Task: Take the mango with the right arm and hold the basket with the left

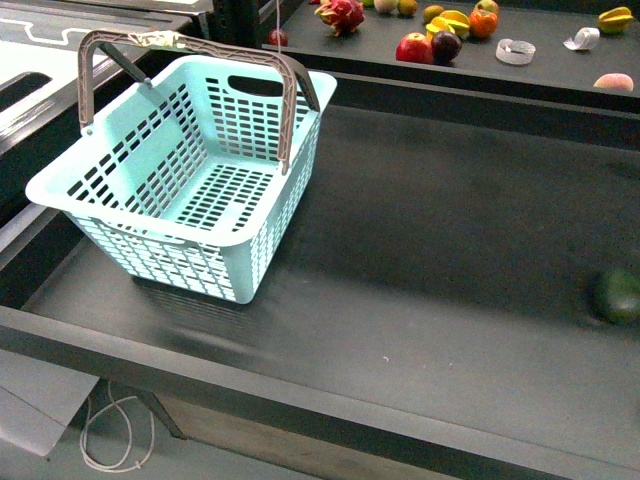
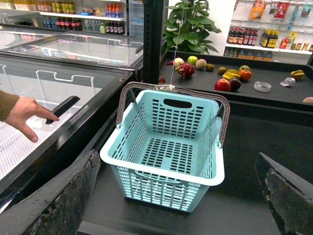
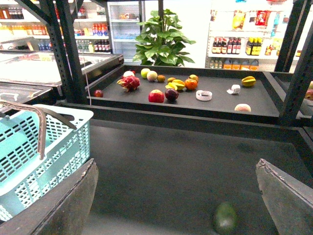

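front view first: the basket (image 1: 190,190) sits upright on the left side of the dark tray (image 1: 420,300), both grey-brown handles (image 1: 290,100) swung up, nothing inside it. neither arm shows from here. far off to the right on the same tray lies the mango, a dark green round fruit (image 1: 618,296), well apart from the basket. up on the back shelf (image 1: 560,75) there's the fruit spread: a red apple (image 1: 414,47), a dragon fruit (image 1: 340,14), and right by the apple a yellow fruit that looks like bananas or a star fruit (small and a bit blurred at this range, so i can't be sure of it). over to the left wrist view: the left claw (image 2: 177,157) hangs with its jaws spread wide and nothing in them, the basket just ahead, not touched. off at the edge, a person's hand (image 2: 24,115) touches the dark grip (image 2: 63,107) of a freezer lid beside the tray. right wrist view now: the right claw (image 3: 176,164) gapes just as wide, empty, over bare tray, the dark green round fruit near it and the yellow fruit way back on the shelf, well apart from the jaws.
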Motion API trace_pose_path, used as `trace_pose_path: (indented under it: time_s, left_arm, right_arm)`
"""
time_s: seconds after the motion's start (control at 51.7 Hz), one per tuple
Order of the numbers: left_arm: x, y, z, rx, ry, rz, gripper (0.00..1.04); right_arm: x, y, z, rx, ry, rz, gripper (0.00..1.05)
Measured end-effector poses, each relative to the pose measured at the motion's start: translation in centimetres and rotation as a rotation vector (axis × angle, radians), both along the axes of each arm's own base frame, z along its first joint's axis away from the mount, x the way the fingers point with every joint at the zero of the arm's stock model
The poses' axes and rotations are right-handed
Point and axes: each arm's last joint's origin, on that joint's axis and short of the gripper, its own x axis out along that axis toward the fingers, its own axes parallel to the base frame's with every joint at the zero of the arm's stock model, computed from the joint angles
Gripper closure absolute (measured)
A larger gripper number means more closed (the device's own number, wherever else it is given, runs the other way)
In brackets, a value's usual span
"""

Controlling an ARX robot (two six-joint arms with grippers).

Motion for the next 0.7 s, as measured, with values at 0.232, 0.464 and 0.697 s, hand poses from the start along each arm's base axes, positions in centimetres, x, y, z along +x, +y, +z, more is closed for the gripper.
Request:
trace_pose_path:
  time_s: [0.232, 0.464, 0.697]
  left_arm:
    - [0.0, 0.0, 0.0, 0.0, 0.0, 0.0, 0.08]
    - [0.0, 0.0, 0.0, 0.0, 0.0, 0.0, 0.08]
    - [0.0, 0.0, 0.0, 0.0, 0.0, 0.0, 0.08]
  right_arm:
    - [0.0, 0.0, 0.0, 0.0, 0.0, 0.0, 0.08]
    - [0.0, 0.0, 0.0, 0.0, 0.0, 0.0, 0.08]
    - [0.0, 0.0, 0.0, 0.0, 0.0, 0.0, 0.08]
